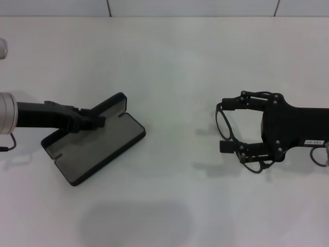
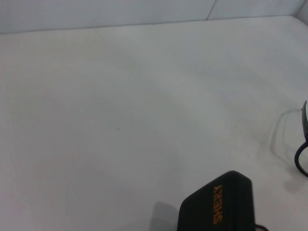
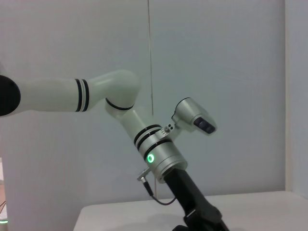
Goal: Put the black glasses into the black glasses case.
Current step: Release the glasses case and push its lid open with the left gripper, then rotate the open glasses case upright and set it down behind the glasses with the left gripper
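Note:
The black glasses case (image 1: pixel 97 152) lies open at the left of the white table, grey lining up, with its lid (image 1: pixel 112 104) raised along the far edge. My left gripper (image 1: pixel 96 122) reaches over the lid from the left and is starting to close. In the left wrist view a corner of the case with orange lettering (image 2: pixel 219 206) shows. The black glasses (image 1: pixel 224 123) lie at the right and also show in the left wrist view (image 2: pixel 303 144). My right gripper (image 1: pixel 229 125) is open, its fingers above the glasses, the near one across their middle. The second lens (image 1: pixel 257 165) shows beside the near finger.
The white table (image 1: pixel 169 67) ends at a pale wall at the back. The right wrist view shows my left arm (image 3: pixel 154 149) against the wall, not the glasses.

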Controlling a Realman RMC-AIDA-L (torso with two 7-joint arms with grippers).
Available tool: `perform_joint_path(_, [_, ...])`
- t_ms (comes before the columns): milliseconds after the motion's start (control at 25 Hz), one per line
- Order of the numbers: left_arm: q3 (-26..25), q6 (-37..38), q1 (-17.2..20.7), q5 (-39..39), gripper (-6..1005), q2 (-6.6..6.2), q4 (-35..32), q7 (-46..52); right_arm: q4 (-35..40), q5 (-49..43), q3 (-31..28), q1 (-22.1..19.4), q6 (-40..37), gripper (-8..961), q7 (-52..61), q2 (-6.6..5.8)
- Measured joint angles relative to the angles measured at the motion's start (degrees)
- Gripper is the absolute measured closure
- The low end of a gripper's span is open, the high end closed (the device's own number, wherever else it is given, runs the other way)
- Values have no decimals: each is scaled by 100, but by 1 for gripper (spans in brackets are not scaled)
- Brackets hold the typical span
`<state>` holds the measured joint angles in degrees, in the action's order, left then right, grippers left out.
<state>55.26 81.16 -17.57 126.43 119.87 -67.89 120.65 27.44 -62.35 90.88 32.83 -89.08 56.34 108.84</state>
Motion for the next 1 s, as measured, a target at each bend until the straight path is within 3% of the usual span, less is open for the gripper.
perform_joint_path(440, [24,-35,-247,35,770,-21,-78,-222,8,-139,0,-15,-420,126,-35,-38])
perform_joint_path(640, [389,-45,-702,42,788,-40,-120,-997,49,-254,0,-43,-512,126,-41,-39])
perform_joint_path(880, [1358,-48,-1169,150,778,-46,-88,-3097,63,-402,-10,-101,-620,126,-44,-6])
perform_joint_path(1000, [1578,13,-1436,324,769,-45,-55,-3446,64,-407,-32,-217,-651,126,-44,6])
